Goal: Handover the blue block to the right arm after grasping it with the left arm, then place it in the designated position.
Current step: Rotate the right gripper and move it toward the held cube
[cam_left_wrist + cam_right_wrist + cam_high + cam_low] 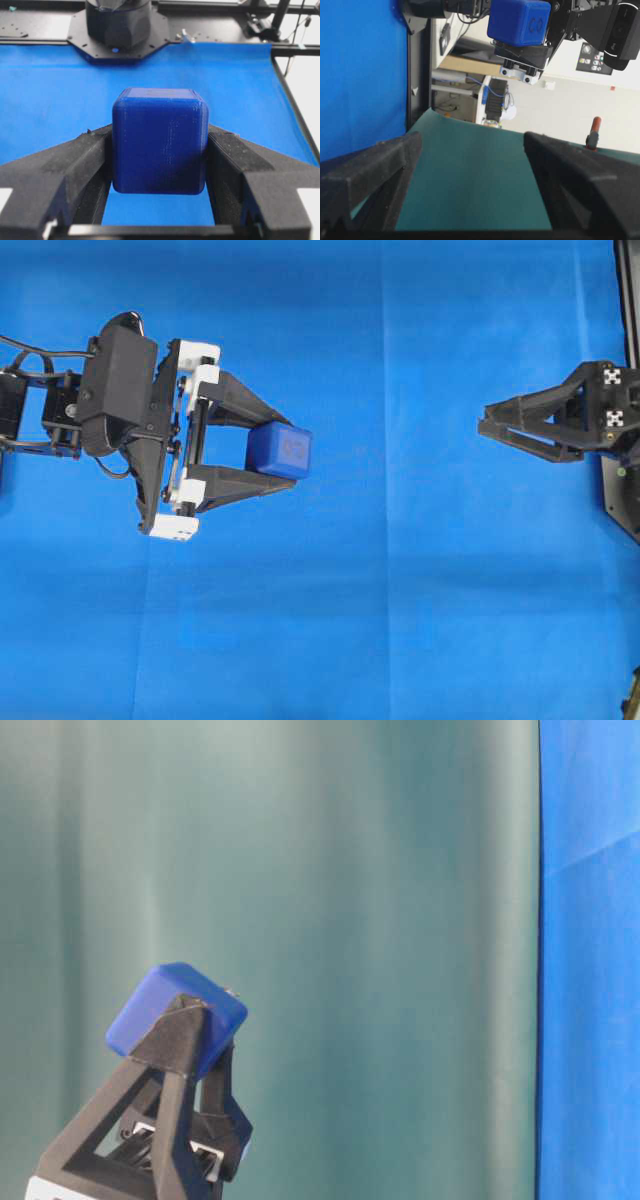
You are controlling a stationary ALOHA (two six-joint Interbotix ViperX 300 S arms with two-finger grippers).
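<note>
Black fingers [240, 400] of the left arm's gripper [272, 448], white blocks at their bases, pinch the blue block [281, 449] between their 2 tips, holding it in the air above the bright blue cloth [400, 620]. Well apart to the right in the overhead view, the right arm's all-black gripper [487, 424] points toward the block with its jaws spread wide and nothing between them; its wrist view shows the block [519, 22] ahead, clear of both fingers [367, 172].
</note>
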